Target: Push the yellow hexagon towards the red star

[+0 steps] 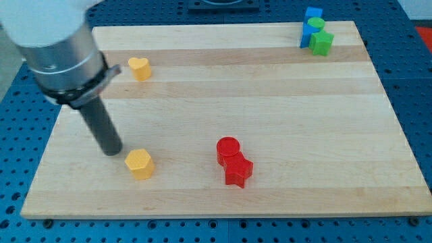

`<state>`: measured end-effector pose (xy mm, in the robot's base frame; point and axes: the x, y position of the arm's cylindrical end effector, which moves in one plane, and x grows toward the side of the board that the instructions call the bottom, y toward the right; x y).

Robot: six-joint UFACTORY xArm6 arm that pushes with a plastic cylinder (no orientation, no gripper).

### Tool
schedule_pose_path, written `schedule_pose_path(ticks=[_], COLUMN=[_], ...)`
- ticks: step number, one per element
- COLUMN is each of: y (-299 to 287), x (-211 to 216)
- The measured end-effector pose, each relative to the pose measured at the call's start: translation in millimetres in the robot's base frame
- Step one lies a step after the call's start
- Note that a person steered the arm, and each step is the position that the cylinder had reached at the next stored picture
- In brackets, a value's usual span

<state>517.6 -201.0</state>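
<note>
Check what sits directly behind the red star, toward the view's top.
A red cylinder touches the red star there. Its lower side is hidden by the star. My tip is left of the yellow hexagon.

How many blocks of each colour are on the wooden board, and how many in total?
Yellow: 2, the yellow hexagon block and the yellow heart block.
Red: 2, the red cylinder block and the red star block.
Green: 2, the green cylinder block and the green star block.
Blue: 2, the two blue blocks.
Total: 8
</note>
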Motion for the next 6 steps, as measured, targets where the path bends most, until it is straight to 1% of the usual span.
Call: schedule_pose_path(ticks=[1,3,4,5,6], y=[-1,82,92,63,53], x=[10,15,15,16,31])
